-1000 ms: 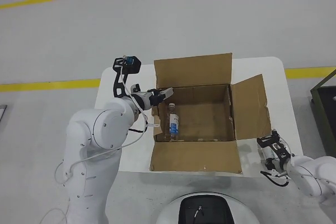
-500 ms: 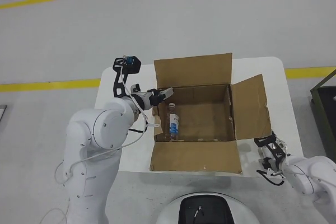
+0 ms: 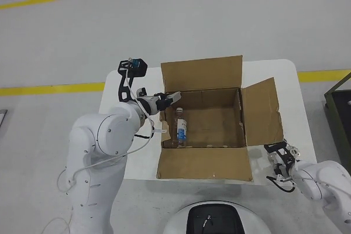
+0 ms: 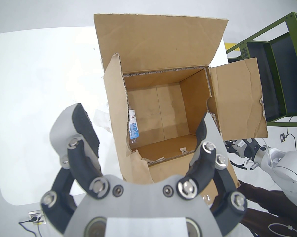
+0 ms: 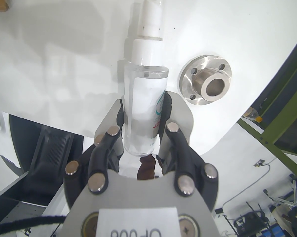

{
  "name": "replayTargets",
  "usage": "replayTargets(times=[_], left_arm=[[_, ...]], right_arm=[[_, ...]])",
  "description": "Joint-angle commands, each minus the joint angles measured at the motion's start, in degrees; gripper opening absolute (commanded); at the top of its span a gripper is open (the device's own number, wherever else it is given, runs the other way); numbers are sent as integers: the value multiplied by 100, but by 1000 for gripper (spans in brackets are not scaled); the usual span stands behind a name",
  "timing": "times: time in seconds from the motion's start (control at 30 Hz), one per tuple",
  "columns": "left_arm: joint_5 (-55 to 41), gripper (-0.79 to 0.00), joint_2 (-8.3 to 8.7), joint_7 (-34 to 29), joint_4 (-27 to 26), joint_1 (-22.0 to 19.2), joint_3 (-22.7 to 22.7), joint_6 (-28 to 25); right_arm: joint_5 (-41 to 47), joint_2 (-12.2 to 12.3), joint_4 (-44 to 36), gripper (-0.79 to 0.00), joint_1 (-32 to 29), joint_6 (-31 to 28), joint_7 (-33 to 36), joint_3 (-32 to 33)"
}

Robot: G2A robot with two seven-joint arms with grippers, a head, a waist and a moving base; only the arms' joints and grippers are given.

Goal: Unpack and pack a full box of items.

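Observation:
An open cardboard box (image 3: 210, 73) stands in the middle of the white table (image 3: 131, 158) with its flaps folded out. A small bottle with a blue label (image 3: 181, 130) lies on the box floor against one side wall, and the left wrist view shows this bottle (image 4: 133, 127) too. My left gripper (image 3: 168, 98) hangs open over that wall's torn flap (image 4: 119, 114). My right gripper (image 5: 143, 101) is shut on a clear spray bottle (image 5: 146, 82) with a white pump, low over the table near its front corner. From above, the right gripper (image 3: 279, 154) sits just outside the box.
A steel flange (image 5: 205, 82) lies on the table close beside the spray bottle. A green metal cart (image 3: 345, 111) stands off the table's far side from the left arm. The table's rounded edge runs near the right gripper.
My right gripper has shifted a little toward the box's front corner. The left arm and the box have not moved.

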Motion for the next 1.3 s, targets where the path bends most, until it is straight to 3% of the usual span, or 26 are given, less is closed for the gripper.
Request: replayTargets(times=[0.0,0.13,0.4,0.5,0.7,0.9,1.07,1.27], left_arm=[[0,0,0,0,0,0,0,0],[0,0,0,0,0,0,0,0],[0,0,0,0,0,0,0,0],[57,0,23,263,-58,170,-90,-131],[616,0,109,316,-258,484,-416,-181],[1312,0,186,522,-410,996,-854,49],[1787,0,237,660,-467,1410,-1119,21],[1805,0,239,668,-470,1432,-1131,18]], right_arm=[[108,-6,-34,-785,15,54,24,99],[834,0,-251,-785,-68,134,53,675],[2990,40,-1009,-785,-384,-84,32,2655],[3825,31,-1223,-785,-422,-178,-40,3287],[5189,33,-1407,-785,-354,-503,51,3929],[5885,64,-1530,-785,4,-500,156,3392],[5567,88,-1515,-785,502,-227,94,2317],[5408,20,-1044,-785,1251,294,-195,947]])
